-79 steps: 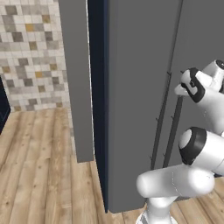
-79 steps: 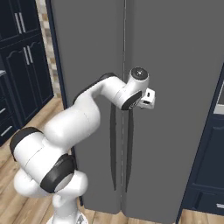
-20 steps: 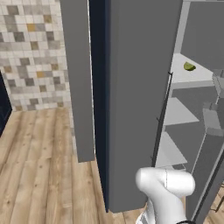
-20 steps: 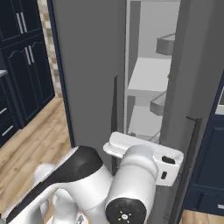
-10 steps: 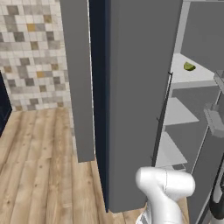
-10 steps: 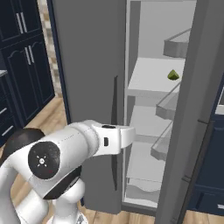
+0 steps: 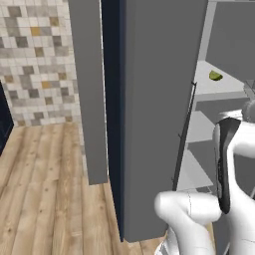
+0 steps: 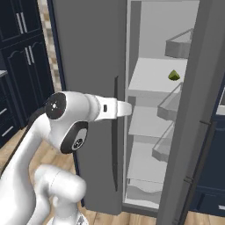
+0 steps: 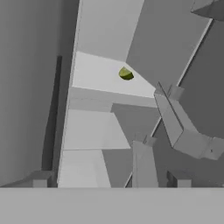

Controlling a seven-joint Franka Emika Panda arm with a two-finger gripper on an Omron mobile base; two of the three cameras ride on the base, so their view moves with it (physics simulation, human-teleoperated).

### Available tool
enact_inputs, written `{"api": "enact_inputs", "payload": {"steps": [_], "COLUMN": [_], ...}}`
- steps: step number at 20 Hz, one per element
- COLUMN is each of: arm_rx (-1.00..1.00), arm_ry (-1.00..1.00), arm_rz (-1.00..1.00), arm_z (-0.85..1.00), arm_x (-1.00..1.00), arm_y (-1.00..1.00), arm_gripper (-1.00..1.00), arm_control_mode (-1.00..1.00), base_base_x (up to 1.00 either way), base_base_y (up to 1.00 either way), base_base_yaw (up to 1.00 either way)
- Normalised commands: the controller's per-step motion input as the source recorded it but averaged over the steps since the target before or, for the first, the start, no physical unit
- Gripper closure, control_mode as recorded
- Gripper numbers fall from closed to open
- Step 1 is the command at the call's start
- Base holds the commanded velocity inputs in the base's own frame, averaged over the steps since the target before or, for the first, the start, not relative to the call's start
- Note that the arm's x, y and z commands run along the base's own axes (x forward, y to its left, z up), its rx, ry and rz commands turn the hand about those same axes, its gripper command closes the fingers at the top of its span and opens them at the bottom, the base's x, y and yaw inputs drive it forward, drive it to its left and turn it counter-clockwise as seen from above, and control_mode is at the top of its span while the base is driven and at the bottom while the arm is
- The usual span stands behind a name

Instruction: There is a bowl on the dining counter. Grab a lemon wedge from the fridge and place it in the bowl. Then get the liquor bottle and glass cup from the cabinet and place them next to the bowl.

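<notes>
The fridge [image 8: 88, 52] stands right in front of me, dark grey, with its right door [image 8: 197, 110] swung open and its left door [image 7: 154, 99] closed. A small green-yellow lemon wedge [image 8: 174, 75] lies alone on an upper white shelf [image 7: 215, 75] inside. In the hand view the lemon wedge [image 9: 126, 73] sits ahead and above. My gripper [image 9: 109, 180] faces the open compartment from some distance. It is open, its fingertips [image 9: 41, 178] wide apart with nothing between them.
Grey door bins [image 8: 169, 112] hang on the open door, close to the shelves. The closed door's slim handle [image 8: 116, 132] runs beside my forearm. Navy cupboard doors [image 8: 17, 52] stand at the left, with a tiled wall [image 7: 35, 60] and wooden floor [image 7: 45, 189] beyond.
The fridge's right door, closed four seconds ago, stands open. Over the last second my arm has risen from low in front of the base to point at the shelves.
</notes>
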Motion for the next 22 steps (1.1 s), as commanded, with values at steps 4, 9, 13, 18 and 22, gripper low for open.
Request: {"api": "enact_inputs", "payload": {"steps": [4,9,13,18,22], "arm_rx": [-0.01,0.0,0.0,0.0,0.0], "arm_ry": [0.03,0.14,0.17,0.03,0.0], "arm_rz": [-0.12,-0.15,-0.13,-0.07,-0.04], "arm_z": [-0.09,0.0,0.0,-0.1,-0.18], "arm_x": [0.93,0.89,0.78,0.5,0.25], "arm_y": [-0.06,-0.42,-0.64,-0.75,-0.73], "arm_gripper": [-1.0,-1.0,-1.0,-1.0,-1.0], "arm_control_mode": [-1.0,-1.0,-1.0,-1.0,-1.0], "base_base_x": [0.0,0.0,0.0,0.0,0.0], "base_base_y": [0.0,0.0,0.0,0.0,0.0], "base_base_yaw": [0.0,0.0,0.0,0.0,0.0]}}
